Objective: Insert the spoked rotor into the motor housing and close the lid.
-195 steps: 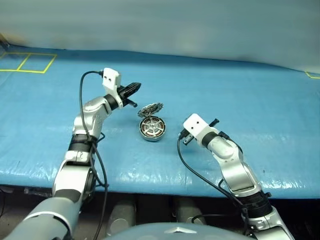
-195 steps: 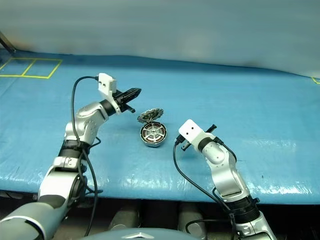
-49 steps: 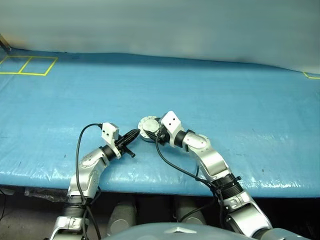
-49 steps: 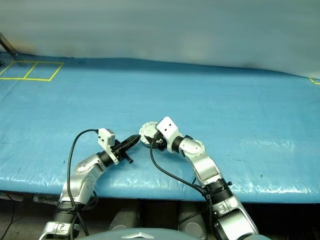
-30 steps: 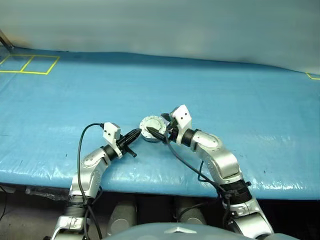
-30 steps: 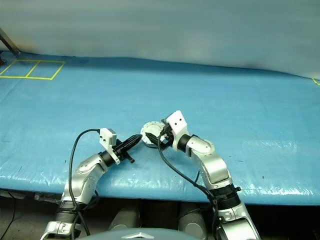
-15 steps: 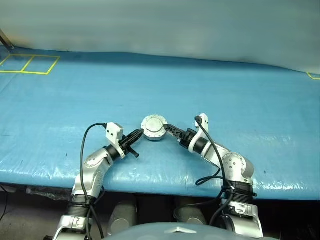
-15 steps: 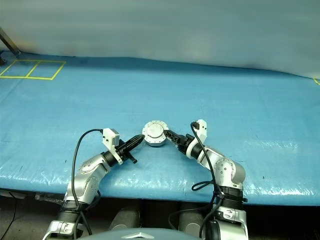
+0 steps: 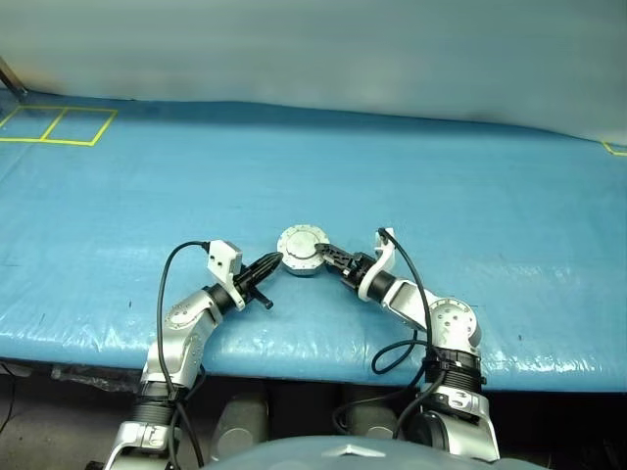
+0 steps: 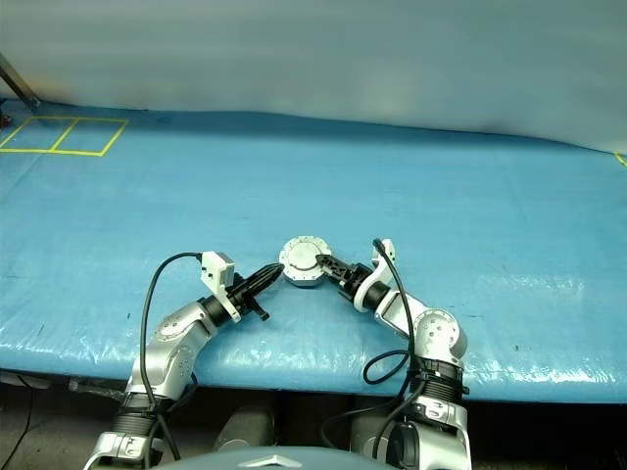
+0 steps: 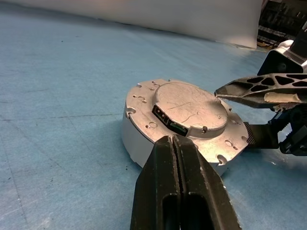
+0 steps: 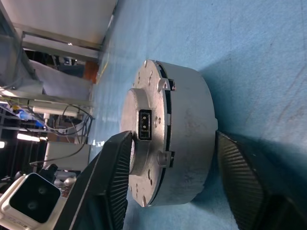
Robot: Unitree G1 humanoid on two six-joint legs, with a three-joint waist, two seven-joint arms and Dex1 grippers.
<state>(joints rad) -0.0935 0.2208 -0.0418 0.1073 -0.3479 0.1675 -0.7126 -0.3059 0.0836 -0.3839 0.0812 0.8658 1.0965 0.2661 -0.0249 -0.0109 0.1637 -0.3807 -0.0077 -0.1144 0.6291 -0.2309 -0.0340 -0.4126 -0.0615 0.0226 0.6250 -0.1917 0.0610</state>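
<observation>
The motor housing (image 9: 300, 264) sits on the blue table, a silver round cup with its lid (image 11: 189, 108) lying flat on top, closed. The spoked rotor is hidden. My left gripper (image 11: 172, 139) is shut, and its tip touches the housing's left wall (image 11: 136, 143). My right gripper (image 9: 321, 252) reaches in level from the right, open, its wrist rolled so the jaws stand one over the other. The upper finger (image 11: 259, 88) rests on the lid's raised centre (image 12: 136, 105). The lower finger (image 12: 240, 177) lies on the table against the housing's base (image 12: 189, 124).
The blue sheet (image 9: 470, 196) covers the whole table, whose front edge runs beneath both arms. Yellow tape squares (image 9: 59, 122) mark the far left corner. A pale wall runs along the back.
The lid stood open earlier and now lies shut on the housing. Earlier my right arm rolled its wrist and came in level. The left arm came down to the housing earlier, then stayed put.
</observation>
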